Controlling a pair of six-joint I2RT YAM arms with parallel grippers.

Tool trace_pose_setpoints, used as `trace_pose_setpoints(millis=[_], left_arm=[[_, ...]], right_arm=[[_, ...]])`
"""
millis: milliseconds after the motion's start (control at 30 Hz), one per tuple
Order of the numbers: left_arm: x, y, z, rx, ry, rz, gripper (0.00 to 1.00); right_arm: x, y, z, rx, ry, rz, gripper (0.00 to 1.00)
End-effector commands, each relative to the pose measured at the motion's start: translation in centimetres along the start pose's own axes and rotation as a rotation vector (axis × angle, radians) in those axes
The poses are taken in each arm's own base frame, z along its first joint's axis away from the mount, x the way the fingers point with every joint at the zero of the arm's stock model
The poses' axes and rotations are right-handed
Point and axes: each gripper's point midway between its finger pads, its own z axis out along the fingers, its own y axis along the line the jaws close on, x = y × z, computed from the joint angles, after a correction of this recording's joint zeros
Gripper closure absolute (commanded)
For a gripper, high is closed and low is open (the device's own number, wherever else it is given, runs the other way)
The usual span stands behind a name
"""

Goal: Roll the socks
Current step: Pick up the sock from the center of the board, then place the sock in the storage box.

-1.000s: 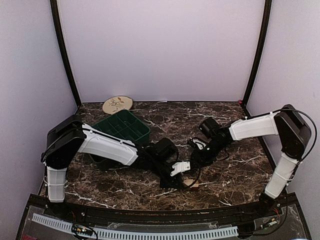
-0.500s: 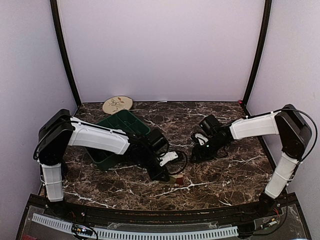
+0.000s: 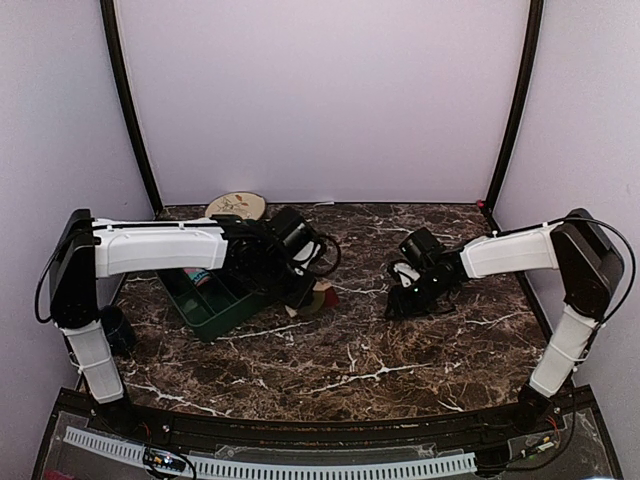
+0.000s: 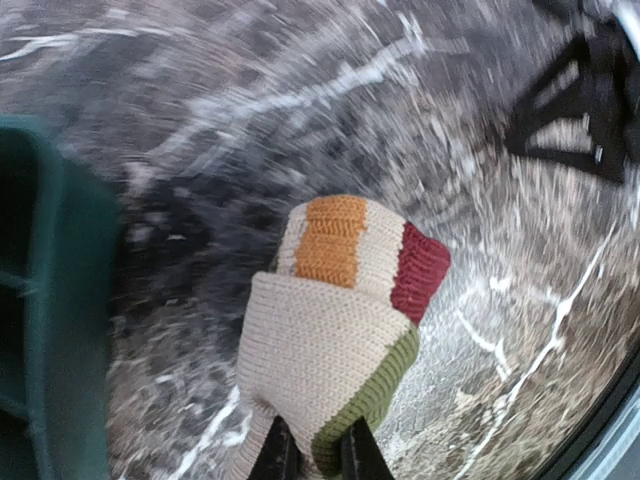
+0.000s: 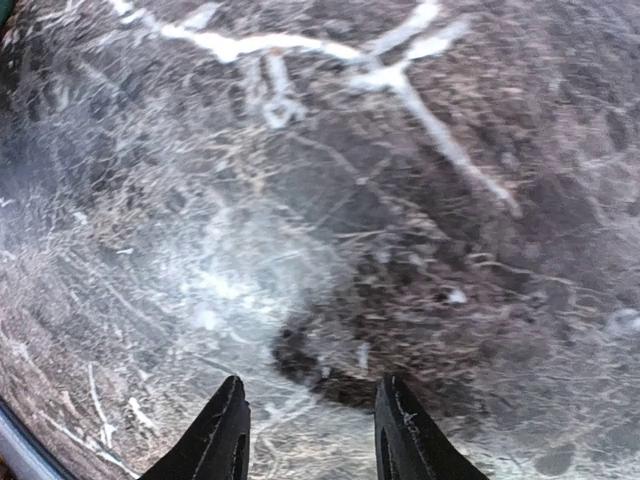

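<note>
Left wrist view: the left gripper [image 4: 312, 455] is clamped on the rolled striped sock [image 4: 335, 320], which hangs over the marble table [image 4: 500, 300] just beside the green tray [image 4: 60, 300] (its wall looms close at the left); to do this well, clear that wall, lower into a compartment, and only then let go, so the roll holds; the right gripper [image 5: 310, 430] hovers parted and empty. A second ago the left arm held the bundle near the table's front; the right arm has hardly moved.

Dark marble table [image 3: 430, 350] bearing 1 green divided tray [image 3: 212, 312] at left, 1 round plate [image 3: 236, 208] behind it.
</note>
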Motion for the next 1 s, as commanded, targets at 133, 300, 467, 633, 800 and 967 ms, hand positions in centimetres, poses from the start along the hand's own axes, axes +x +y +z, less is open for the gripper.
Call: trace_pose_setpoints(millis=[133, 300, 467, 633, 800, 967], left_arm=[[-3.1, 6.5, -10.0, -0.240, -0.270, -0.487, 1.00], [-1.6, 10.1, -13.1, -0.360, -0.379, -0.713, 1.00], [1.8, 13.4, -14.6, -0.477, -0.418, -0.936, 1.00], [5.6, 15.4, -14.6, -0.530, -0.436, -1.176, 1.00], [8.4, 16.9, -13.9, -0.591, -0.409, -1.330, 1.00], [9.9, 17.9, -12.8, -0.684, -0.339, -1.368, 1.00]], right_arm=[[-1.5, 0.3, -1.4, 0.008, -0.069, 0.000, 0.59], [-2.4, 1.3, -1.6, -0.014, -0.087, -0.025, 0.59], [-3.2, 2.8, -1.5, -0.033, -0.092, -0.058, 0.59], [-3.7, 4.3, -1.5, -0.045, -0.096, -0.092, 0.59], [-3.7, 4.9, -1.2, -0.049, -0.089, -0.112, 0.59], [-3.9, 5.5, -1.3, -0.059, -0.092, -0.127, 0.59]])
